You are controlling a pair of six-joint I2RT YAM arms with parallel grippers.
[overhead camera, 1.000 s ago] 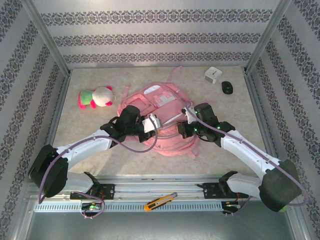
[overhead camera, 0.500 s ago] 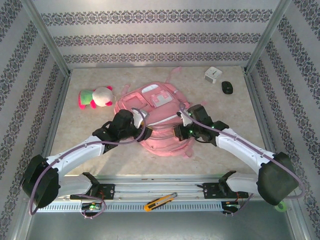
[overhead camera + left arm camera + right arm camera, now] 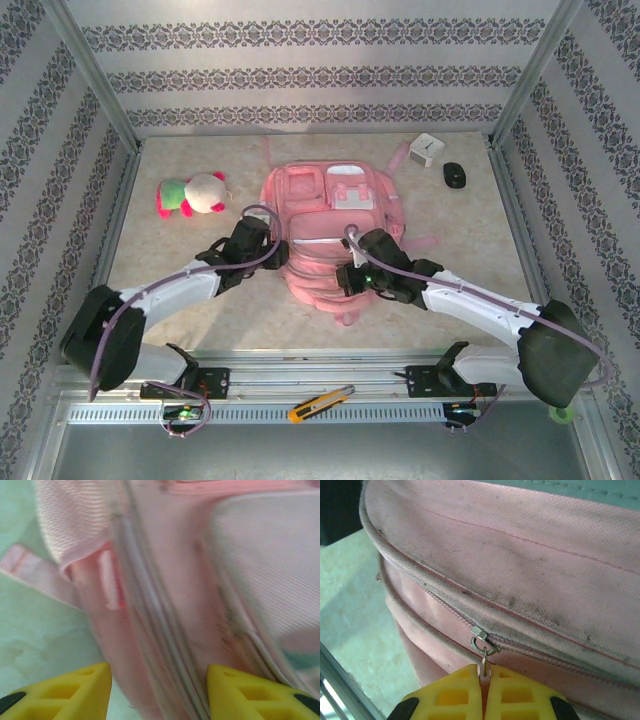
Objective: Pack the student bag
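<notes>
The pink student bag (image 3: 335, 215) lies flat mid-table with its front pockets facing up. My right gripper (image 3: 484, 676) is shut on the bag's zip pull (image 3: 484, 662), which hangs from a metal slider (image 3: 481, 639) on the bag's near edge. In the top view that right gripper (image 3: 352, 278) presses against the bag's near right side. My left gripper (image 3: 157, 687) is open, and its yellow fingertips (image 3: 75, 685) straddle the bag's left side seam and white zip lines (image 3: 150, 630). From above, the left gripper (image 3: 275, 258) sits at the bag's left edge.
A pink-and-green plush toy (image 3: 190, 194) lies to the left of the bag. A white box (image 3: 426, 150) and a small black object (image 3: 455, 175) sit at the back right. An orange utility knife (image 3: 320, 402) rests on the front rail.
The bag has swung round and its back part has shifted to the right, pockets now squarely up. Both grippers moved with it, the left pulling in to its left edge, the right sliding left along its near edge.
</notes>
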